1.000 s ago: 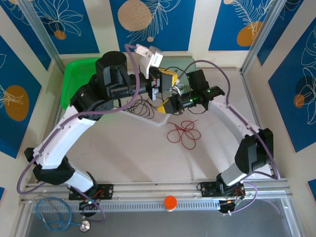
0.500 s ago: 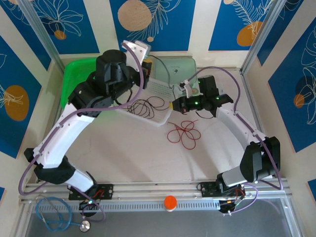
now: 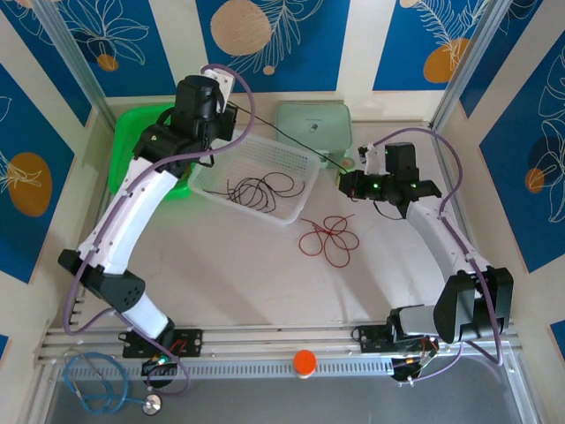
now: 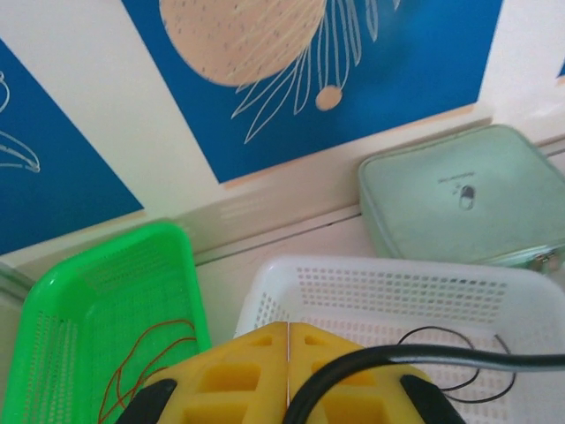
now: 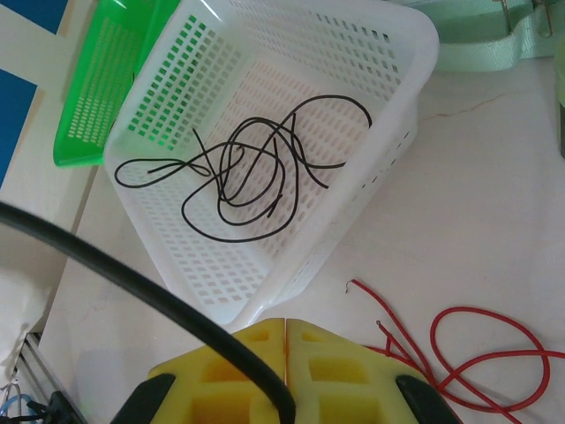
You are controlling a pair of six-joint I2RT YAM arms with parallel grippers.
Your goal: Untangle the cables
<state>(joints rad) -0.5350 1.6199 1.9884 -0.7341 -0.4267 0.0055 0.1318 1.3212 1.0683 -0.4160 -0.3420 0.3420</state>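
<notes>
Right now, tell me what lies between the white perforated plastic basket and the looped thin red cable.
Bare tabletop separates the white basket and red cable, in the right wrist view.

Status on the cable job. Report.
Left pincer, right pincer shut on taut black cable strung between them. Looped black cable sits in white basket; red cable lies on table. No obstruction seen.
</notes>
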